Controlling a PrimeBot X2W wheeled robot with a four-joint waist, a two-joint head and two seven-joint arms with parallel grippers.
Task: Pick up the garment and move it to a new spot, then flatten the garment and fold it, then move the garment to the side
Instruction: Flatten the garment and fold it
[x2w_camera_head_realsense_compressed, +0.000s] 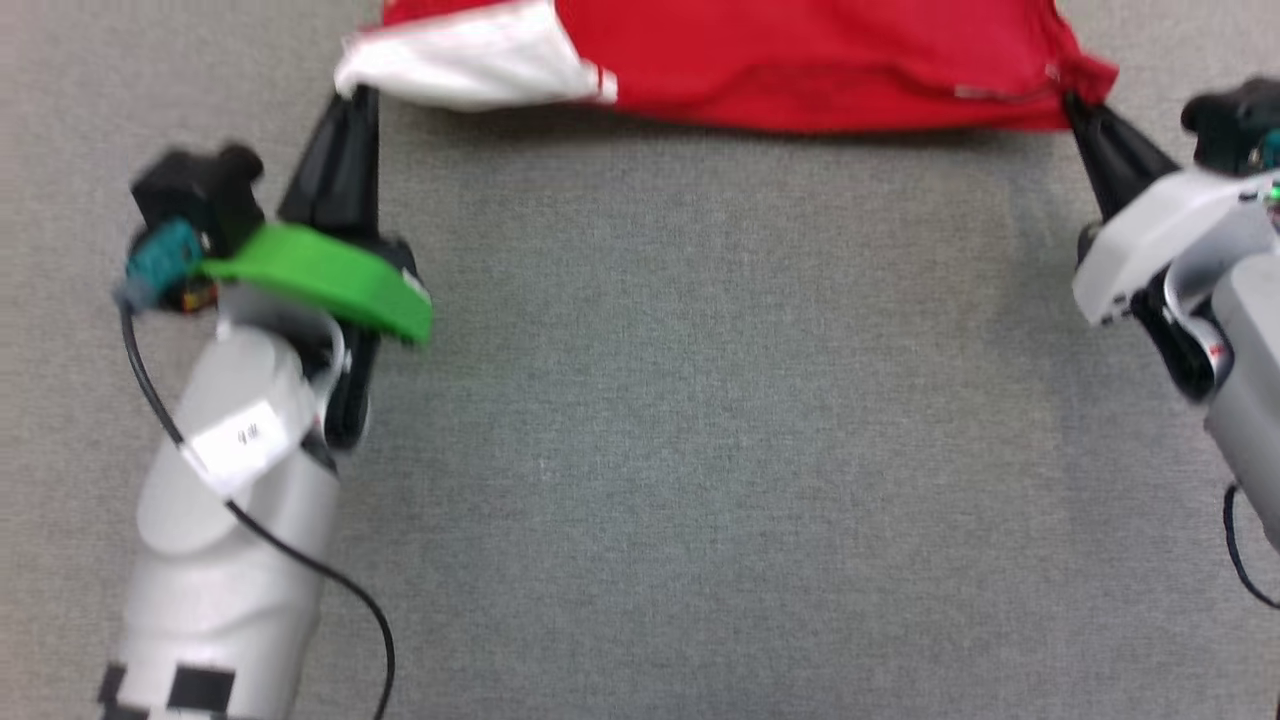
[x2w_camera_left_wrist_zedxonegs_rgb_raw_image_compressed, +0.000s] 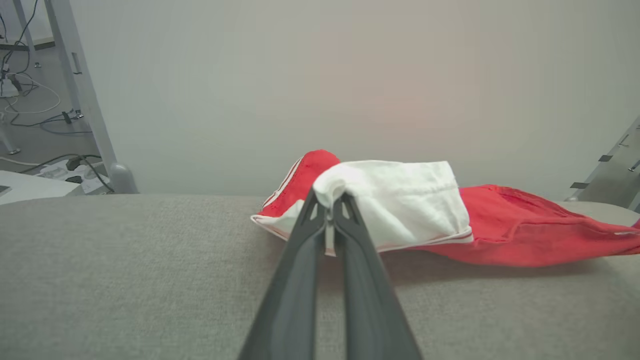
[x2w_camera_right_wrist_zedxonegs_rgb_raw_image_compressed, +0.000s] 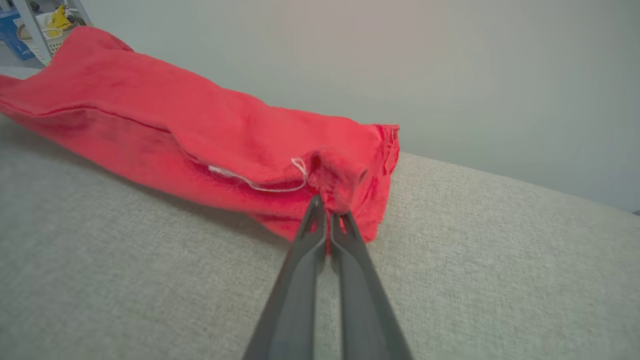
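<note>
Both jaws tight on the garment (x2w_camera_head_realsense_compressed: 800, 70); left on white sleeve (x2w_camera_head_realsense_compressed: 470, 60)

A grey, woven, felt-like surface (x2w_camera_head_realsense_compressed: 700, 450) spreads wide and flat. Along its far edge lies a red garment (x2w_camera_head_realsense_compressed: 800, 60) with a white sleeve at the left. Its near edge is slightly lifted, casting a dark shadow on the cloth below.

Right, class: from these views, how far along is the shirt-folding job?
Done: the garment is gripped, left pincer shut on its white sleeve, right pincer on a red corner. In hand: stretched between them, near edge raised over the grey surface. To do: flattening, folding, moving aside.
</note>
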